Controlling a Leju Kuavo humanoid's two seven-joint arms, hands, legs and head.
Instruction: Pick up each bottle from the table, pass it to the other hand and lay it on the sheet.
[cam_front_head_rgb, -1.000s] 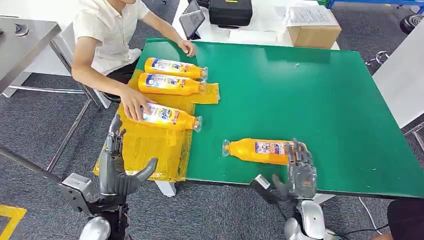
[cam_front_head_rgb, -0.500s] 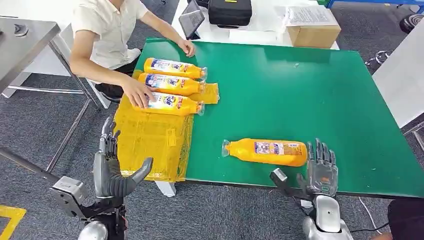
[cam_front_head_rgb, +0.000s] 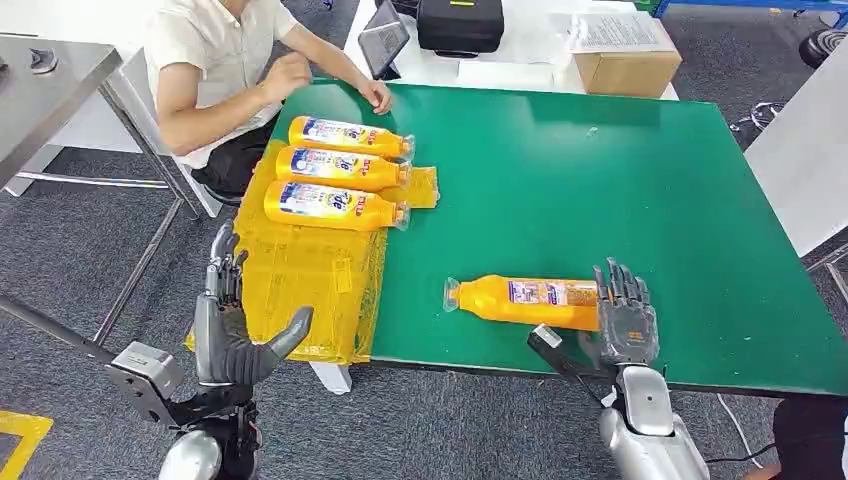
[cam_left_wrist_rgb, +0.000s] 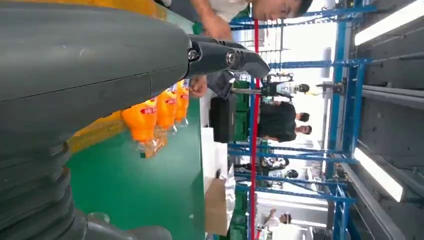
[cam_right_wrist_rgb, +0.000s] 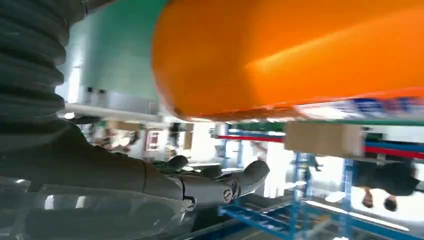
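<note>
My right hand (cam_front_head_rgb: 624, 318) was spread at the lone bottle (cam_front_head_rgb: 530, 301)'s base, perhaps touching; I should wrap mid-body. Left hand (cam_front_head_rgb: 232, 325) waited, fingers apart, empty.

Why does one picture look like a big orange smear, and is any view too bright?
Right wrist view: the bottle sits so close that it blurs. Left wrist view: ceiling lights and the far background glare white. Head view: even light, sharp, the bottle casts a faint shadow.
</note>
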